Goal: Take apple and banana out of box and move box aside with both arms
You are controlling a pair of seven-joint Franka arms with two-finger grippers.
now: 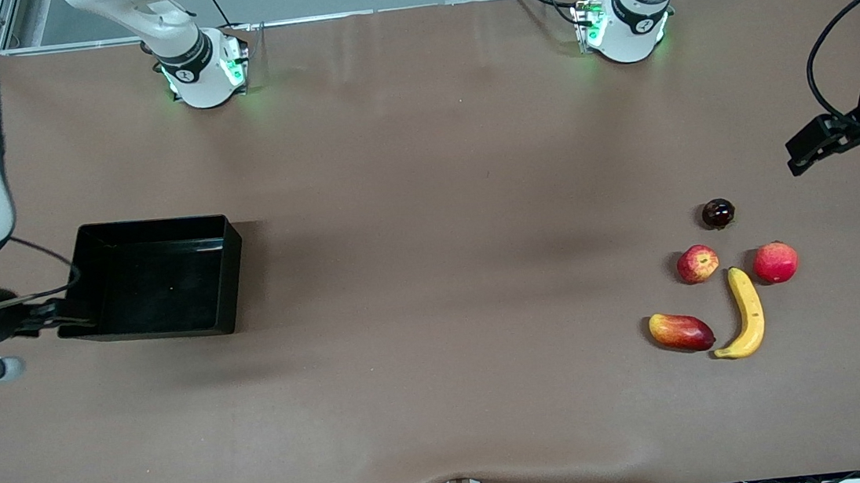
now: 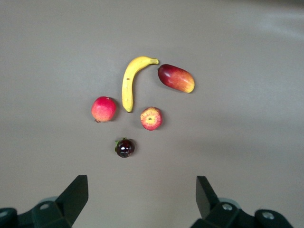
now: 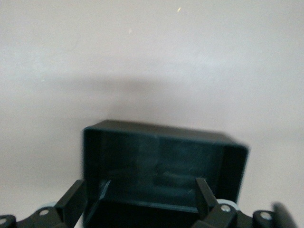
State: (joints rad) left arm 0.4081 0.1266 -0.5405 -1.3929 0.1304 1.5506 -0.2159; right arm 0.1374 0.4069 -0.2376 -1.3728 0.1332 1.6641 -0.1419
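The black box (image 1: pixel 157 277) stands toward the right arm's end of the table and looks empty. My right gripper (image 1: pixel 62 315) is open, high over the box's end wall; in the right wrist view its jaws (image 3: pixel 140 199) stand wide apart, one at the box's left edge and the other inside its right edge. The yellow banana (image 1: pixel 747 313) and the streaked red apple (image 1: pixel 698 263) lie toward the left arm's end. My left gripper (image 1: pixel 804 149) is open and empty, up over the table beside the fruit. The left wrist view shows its jaws (image 2: pixel 141 199), the banana (image 2: pixel 129 83) and the apple (image 2: pixel 151 118).
Beside the banana lie a round red fruit (image 1: pixel 775 262), a red and yellow mango (image 1: pixel 681 331) and a small dark mangosteen (image 1: pixel 718 213). The brown table (image 1: pixel 434 288) lies bare between the box and the fruit.
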